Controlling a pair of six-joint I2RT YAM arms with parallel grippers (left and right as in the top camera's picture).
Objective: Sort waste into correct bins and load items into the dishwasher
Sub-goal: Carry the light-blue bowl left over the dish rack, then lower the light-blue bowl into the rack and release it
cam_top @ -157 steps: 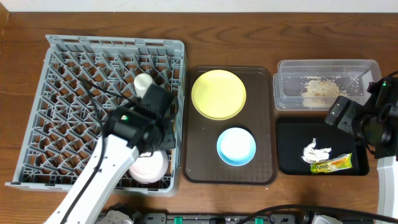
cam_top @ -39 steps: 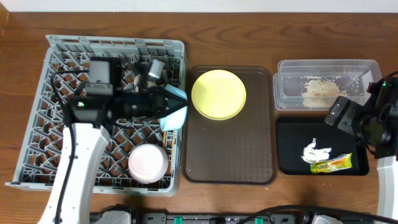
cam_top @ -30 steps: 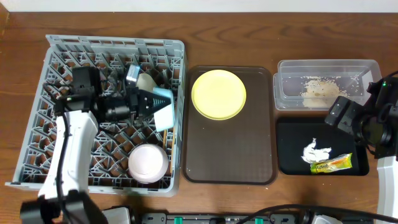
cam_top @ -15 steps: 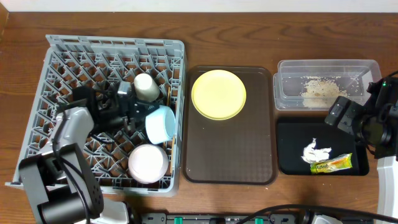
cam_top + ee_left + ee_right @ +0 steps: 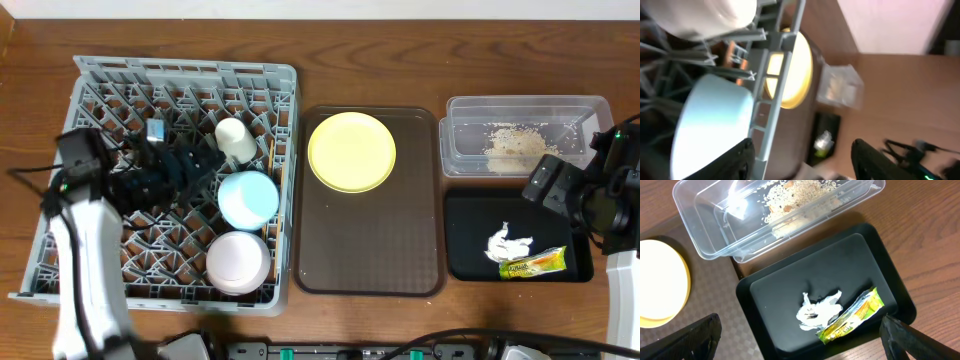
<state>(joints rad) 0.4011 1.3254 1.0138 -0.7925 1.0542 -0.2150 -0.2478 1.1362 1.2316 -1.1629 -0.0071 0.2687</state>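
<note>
Bench [image 5: 400,60]: brown wood, carrying everything in view.
Rack [image 5: 110,75]: large grey lattice of pegs at the left end of the bench.
Left arm [image 5: 80,250]: white, reaching up over the rack's left side from the near edge.
Left claw [image 5: 802,144]: low over the middle of the rack, pointing right. Its fingers stand moderately apart with nothing between them. One finger [image 5: 740,160] is just beside the blue bowl; contact cannot be told.
Cup [image 5: 237,138]: small and white, among the pegs in the rack's right half, toward the far side.
Blue bowl [image 5: 248,198]: in the rack near its right edge, between the cup and the white bowl.
White bowl [image 5: 238,262]: in the rack's near right corner.
Chopsticks [image 5: 271,160]: thin wooden sticks by the rack's right wall, beside the cup; hard to make out.
Brown tray [image 5: 370,255]: just right of the rack, bare but for the plate.
Plate [image 5: 351,151]: round and yellow, lying flat on the far half of the brown tray.
Clear tub [image 5: 465,150]: at the far right, just beyond the black tray.
Crumbs [image 5: 513,143]: a beige heap inside the clear tub.
Black tray [image 5: 470,225]: shallow, at the near right.
Tissue [image 5: 508,243]: crumpled and white, lying in the black tray.
Wrapper [image 5: 533,263]: yellow and green, in the black tray, touching the tissue's near side.
Right claw [image 5: 800,325]: above the black tray, fingers spread wide, holding nothing.
</note>
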